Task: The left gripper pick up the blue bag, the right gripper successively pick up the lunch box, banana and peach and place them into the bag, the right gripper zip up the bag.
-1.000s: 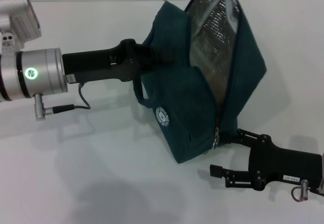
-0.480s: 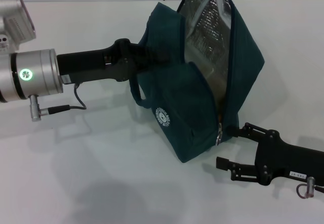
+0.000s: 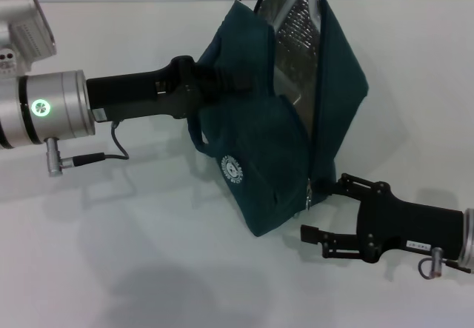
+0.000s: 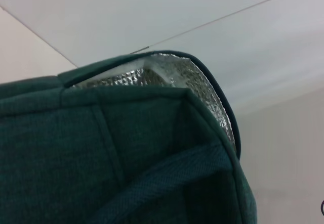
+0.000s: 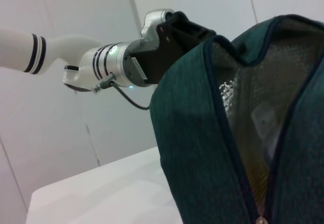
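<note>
The black two-fingered left gripper [image 3: 222, 84] clamps the dark teal fabric bag [image 3: 285, 132] on its upper left side. The black right gripper [image 3: 326, 209], fingers apart, empty, at five o'clock, risks missing the zip pull [image 3: 308, 203] if the bag swings.

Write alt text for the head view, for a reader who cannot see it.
A blue bag hangs tilted above a white table, its top partly unzipped to show silver lining. The left gripper holds it near the top, while the right gripper, fingers open, sits at the zip's lower end.
</note>
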